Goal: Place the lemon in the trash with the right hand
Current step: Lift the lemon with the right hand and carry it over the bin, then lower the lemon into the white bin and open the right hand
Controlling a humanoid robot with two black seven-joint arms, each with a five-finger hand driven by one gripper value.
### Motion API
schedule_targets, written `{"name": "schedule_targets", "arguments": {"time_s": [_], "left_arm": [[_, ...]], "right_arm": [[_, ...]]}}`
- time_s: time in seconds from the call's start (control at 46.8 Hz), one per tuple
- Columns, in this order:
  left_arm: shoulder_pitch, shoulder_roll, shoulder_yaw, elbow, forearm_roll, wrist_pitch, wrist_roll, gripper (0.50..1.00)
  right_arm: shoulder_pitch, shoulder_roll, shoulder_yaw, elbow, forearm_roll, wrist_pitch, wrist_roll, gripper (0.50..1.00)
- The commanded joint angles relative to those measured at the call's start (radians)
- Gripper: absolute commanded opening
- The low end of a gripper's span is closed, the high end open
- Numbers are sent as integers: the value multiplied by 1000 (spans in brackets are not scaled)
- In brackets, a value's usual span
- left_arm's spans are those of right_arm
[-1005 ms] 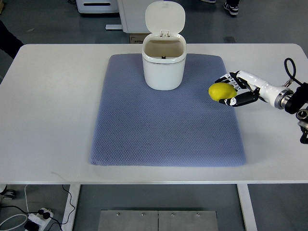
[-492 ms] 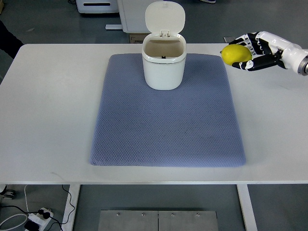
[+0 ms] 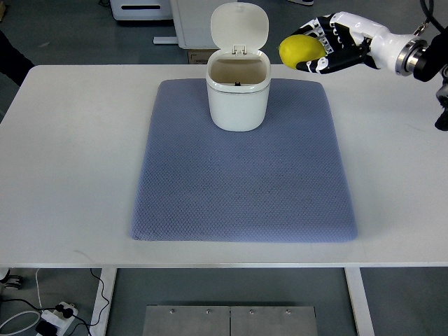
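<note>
My right hand is shut on a yellow lemon and holds it in the air at the top right, just right of the trash can. The white trash can stands at the far middle of the blue-grey mat. Its lid is flipped up and the inside shows. The lemon is beside the can's opening, not over it. The left arm is out of view.
The mat lies on a white table. A white cabinet stands on the floor behind the table. Cables and a power strip lie on the floor at bottom left.
My right hand has lifted the lemon off the mat's right side, risen and moved left toward the trash can.
</note>
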Motion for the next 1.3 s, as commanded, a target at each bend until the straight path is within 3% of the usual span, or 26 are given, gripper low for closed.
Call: {"name": "schedule_targets", "arguments": {"time_s": [0.0,0.47,0.684,1.283], "left_arm": [[0,0,0,0,0,0,0,1000],[0,0,0,0,0,0,0,1000],[0,0,0,0,0,0,0,1000],[0,0,0,0,0,0,0,1000]], "right_arm": [[26,37,-30,-15,20,0,-4,590],[80,296,-122,-214,164,-11,-46,594],[73,388,-122,-304,242,-20,-122,594],[25,456,-116,-374,295,-100,-187,590]]}}
